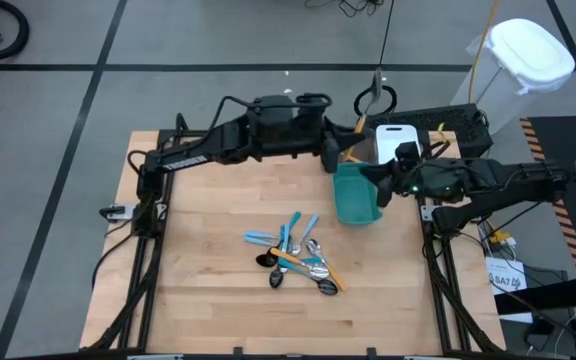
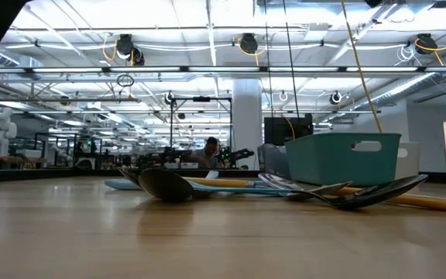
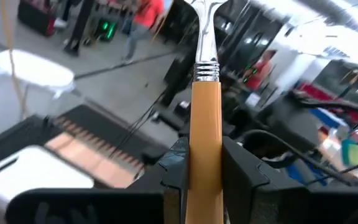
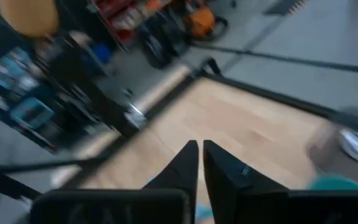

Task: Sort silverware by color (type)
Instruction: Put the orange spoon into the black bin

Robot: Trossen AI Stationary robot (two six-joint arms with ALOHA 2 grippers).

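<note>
The left gripper (image 3: 205, 180) sits clamped on an orange-handled utensil (image 3: 206, 137), up near the table's far edge. Mid-table, the rest of the silverware (image 1: 296, 255) lies heaped on the wood. Further right, beside the teal bin (image 1: 356, 194), the right gripper (image 4: 200, 163) holds nothing, fingers nearly together.

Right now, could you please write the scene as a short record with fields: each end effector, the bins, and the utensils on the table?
left end effector: at the table's far side, shut on orange utensil
right end effector: beside teal bin, nearly shut, empty
teal bin: right of centre
white bin: behind teal bin
pile: centre of table; blue, orange and black utensils mixed
</note>
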